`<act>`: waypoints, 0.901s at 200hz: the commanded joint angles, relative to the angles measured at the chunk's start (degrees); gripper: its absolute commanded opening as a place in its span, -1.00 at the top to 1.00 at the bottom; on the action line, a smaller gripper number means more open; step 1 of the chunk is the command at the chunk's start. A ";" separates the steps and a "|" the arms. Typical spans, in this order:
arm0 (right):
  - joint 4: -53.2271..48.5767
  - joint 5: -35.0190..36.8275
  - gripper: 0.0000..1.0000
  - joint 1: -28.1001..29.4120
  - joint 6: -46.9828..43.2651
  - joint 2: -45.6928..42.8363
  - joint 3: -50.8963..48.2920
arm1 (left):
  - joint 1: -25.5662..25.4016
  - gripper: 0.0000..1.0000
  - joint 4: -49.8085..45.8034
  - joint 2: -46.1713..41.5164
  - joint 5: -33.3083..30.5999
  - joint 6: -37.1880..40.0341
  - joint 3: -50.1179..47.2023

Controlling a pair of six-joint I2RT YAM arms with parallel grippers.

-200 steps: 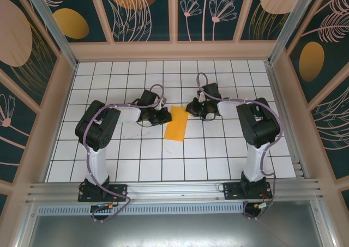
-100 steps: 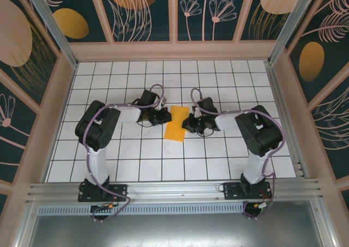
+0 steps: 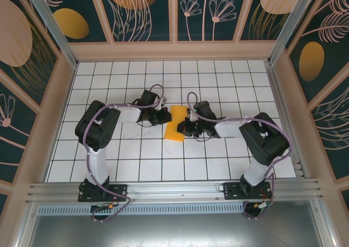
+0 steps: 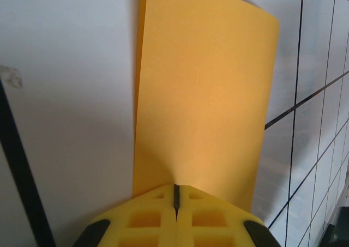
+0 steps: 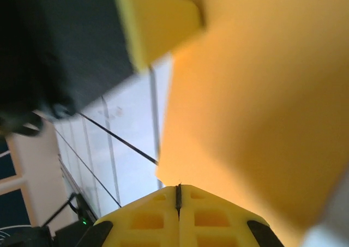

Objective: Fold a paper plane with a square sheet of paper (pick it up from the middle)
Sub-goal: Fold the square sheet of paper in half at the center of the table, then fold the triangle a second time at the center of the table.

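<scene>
The square sheet of paper (image 3: 175, 125) lies folded into an orange-yellow upright rectangle mid-table. My left gripper (image 3: 166, 116) is shut, its yellow tips resting on the sheet's left edge; in the left wrist view the jaws (image 4: 175, 188) meet with the paper (image 4: 207, 94) spreading away from them. My right gripper (image 3: 184, 128) is shut too, its tips on the sheet's right side. The right wrist view has the closed jaws (image 5: 178, 187) against the paper (image 5: 245, 110), with a finger of the left gripper (image 5: 155, 20) at the top. No paper plane shape shows.
White gridded tabletop (image 3: 142, 165) surrounds the sheet. Beige walls (image 3: 54, 116) with dark floral panels fence the table on three sides. An aluminium rail (image 3: 174, 191) runs along the near edge by both arm bases.
My right gripper has swung back and left from beside the sheet's top right corner onto its right side. The left gripper and the sheet have stayed where they were.
</scene>
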 commanded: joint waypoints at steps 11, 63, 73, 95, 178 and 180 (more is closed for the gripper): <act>4.35 -1.17 1.00 0.38 2.79 1.80 -4.75 | -0.33 1.00 -5.33 2.22 -3.68 0.82 -2.24; 0.22 0.01 1.00 0.56 1.56 -2.93 -3.20 | -0.33 1.00 -5.45 2.15 -3.66 0.93 -2.37; -0.38 -0.23 1.00 0.90 1.08 -3.31 -2.36 | -0.29 1.00 -5.42 2.15 -3.71 0.90 -2.41; -2.02 1.06 1.00 1.20 0.47 -2.67 -2.00 | -0.30 1.00 -5.33 2.07 -3.60 0.91 -2.39; -9.82 4.20 1.00 1.26 -3.32 1.52 -0.70 | -0.33 1.00 -4.26 -0.97 -1.74 -0.43 -3.26; -10.25 4.34 1.00 1.21 -3.58 1.58 -0.51 | -0.31 1.00 -3.97 -1.24 -1.59 -0.59 -3.35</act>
